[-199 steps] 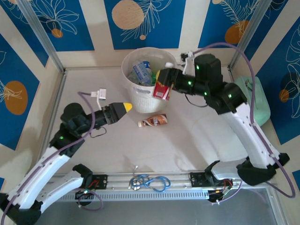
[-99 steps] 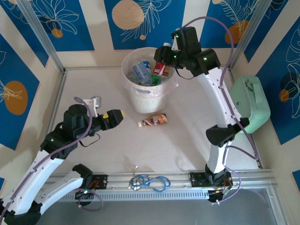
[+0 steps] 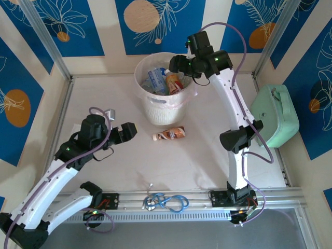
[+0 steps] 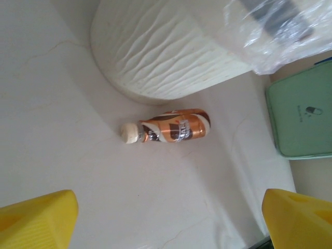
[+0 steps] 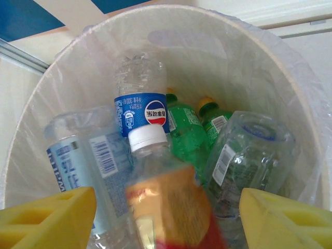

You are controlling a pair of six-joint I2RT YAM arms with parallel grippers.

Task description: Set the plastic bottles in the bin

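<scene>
Upper middle of the overhead view: the right gripper (image 3: 178, 64) hangs over the bin (image 3: 155, 111), fingers wide, a red-labelled bottle (image 5: 171, 202) loose and blurred between them. It may bounce off the heaped bottles (image 5: 140, 111) inside. The left gripper (image 4: 167, 207), wide and empty, faces the brown bottle (image 4: 174, 127) lying mid-frame near the bin; it could roll from a skewed pinch.

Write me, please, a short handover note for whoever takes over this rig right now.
Left gripper: jaws open, empty, facing the brown-labelled bottle.
Right gripper: jaws open over the bin; a red-labelled bottle sits free between them, inside the rim.
Done: several bottles, clear and green, are in the bin.
To do: the brown-labelled bottle lies on its side on the table beside the bin; bin it.
</scene>
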